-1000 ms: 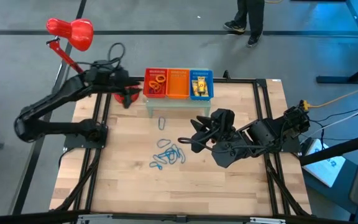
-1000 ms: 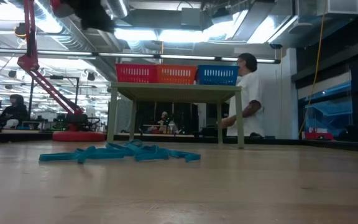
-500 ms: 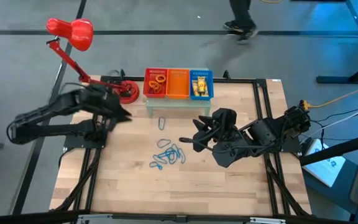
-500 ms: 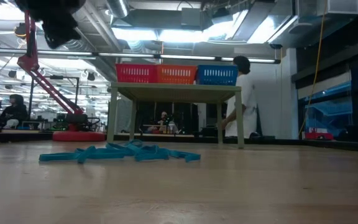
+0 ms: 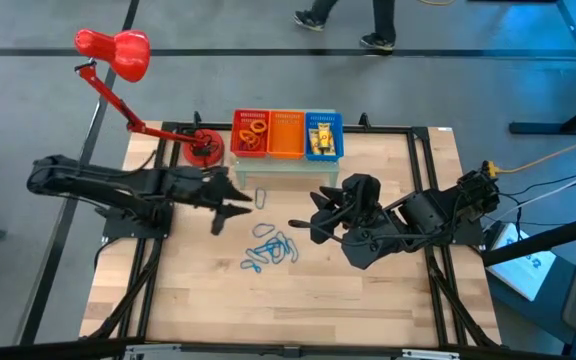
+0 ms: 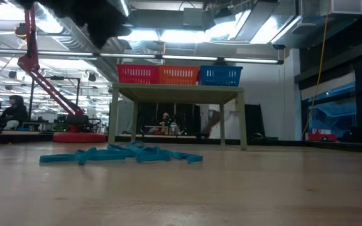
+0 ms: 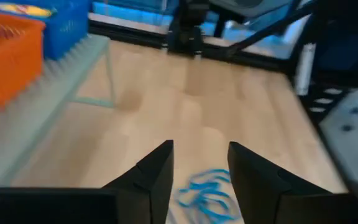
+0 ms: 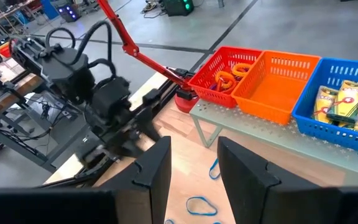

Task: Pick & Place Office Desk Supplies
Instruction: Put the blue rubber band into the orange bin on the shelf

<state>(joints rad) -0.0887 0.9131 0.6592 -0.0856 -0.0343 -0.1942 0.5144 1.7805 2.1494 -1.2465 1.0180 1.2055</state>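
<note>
Blue wiry loops lie in a loose pile on the table (image 5: 273,250) (image 6: 121,154) (image 7: 204,190), and one single loop (image 5: 261,198) (image 8: 213,167) lies nearer the baskets. Yellow packets (image 5: 322,135) (image 8: 344,99) sit in the blue basket. Orange and red band loops (image 5: 252,132) (image 8: 232,74) sit in the red basket. My left gripper (image 5: 236,208) (image 7: 201,168) is open, above the table just left of the pile. My right gripper (image 5: 300,228) (image 8: 194,155) is open, just right of the pile, facing the baskets.
Red (image 5: 250,148), orange (image 5: 286,135) and blue (image 5: 336,148) mesh baskets stand in a row on a small pale stand (image 6: 178,94) at the table's far edge. A red desk lamp (image 5: 113,50) has its base (image 5: 203,150) left of them. Bare wood lies near and left.
My left arm has swung from beside the red basket and lamp base toward the table's near edge and then right, stretching out low toward the blue loops. My right gripper has kept still. A person has walked past beyond the far edge.
</note>
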